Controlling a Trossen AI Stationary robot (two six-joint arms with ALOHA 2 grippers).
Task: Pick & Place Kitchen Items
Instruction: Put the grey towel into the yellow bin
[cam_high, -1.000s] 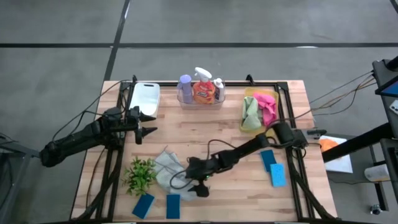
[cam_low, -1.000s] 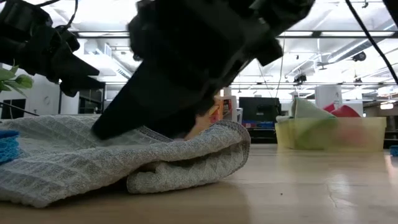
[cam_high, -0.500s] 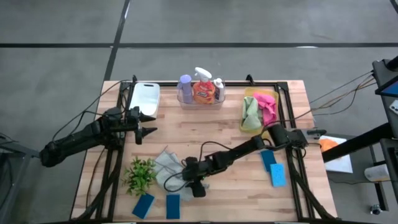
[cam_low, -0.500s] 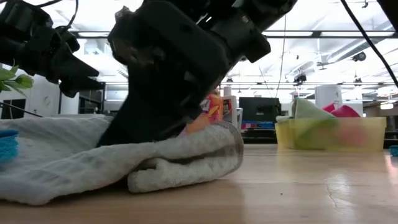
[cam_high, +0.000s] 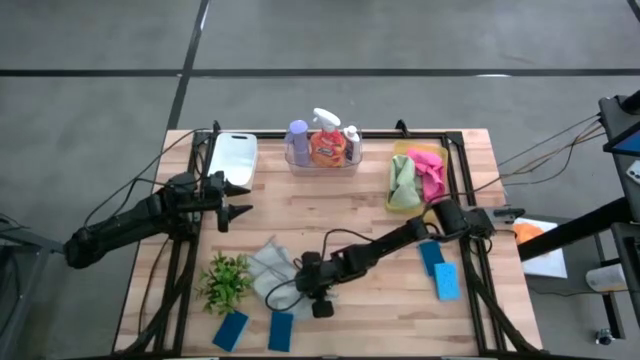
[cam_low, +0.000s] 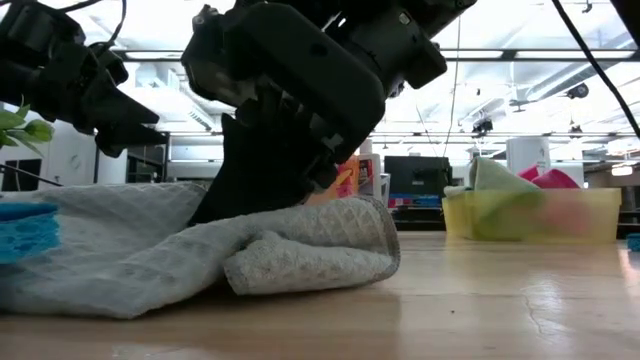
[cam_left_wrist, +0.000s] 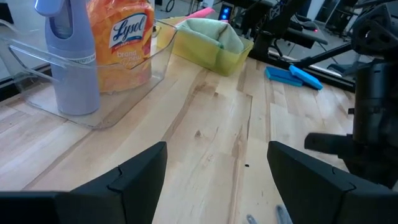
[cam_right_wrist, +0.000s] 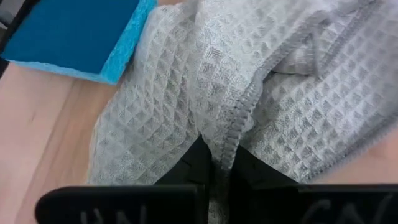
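Observation:
A grey waffle cloth (cam_high: 266, 272) lies crumpled on the wooden table near its front, beside a green plant sprig (cam_high: 226, 282). My right gripper (cam_high: 297, 280) is down on the cloth's right part and shut on it; the low view shows it (cam_low: 262, 190) standing on the cloth (cam_low: 180, 255). My left gripper (cam_high: 238, 197) hovers open at the table's left, holding nothing. A purple bottle (cam_high: 297, 140), an orange spray bottle (cam_high: 326, 146) and a small white bottle (cam_high: 351, 138) stand in a clear tray at the back. My right gripper pinches a raised fold of the grey cloth, with a hemmed edge (cam_right_wrist: 233, 134) running into it, between its two fingers (cam_right_wrist: 198, 163). The fingers come slanting down from above and from the table's right. The cloth stays on the table, slack and bunched around the fingers.
A yellow tray (cam_high: 396, 200) at the back right holds pink and green cloths. A white tray (cam_high: 233, 155) sits at the back left. Two blue sponges (cam_high: 230, 330) lie at the front left, close to the cloth, and two more (cam_high: 440, 270) at the right.
My right gripper has sunk onto the grey cloth and shut on it. The cloth's right part has been gathered into a tighter roll beside the fingers; the rest has stayed on the table.

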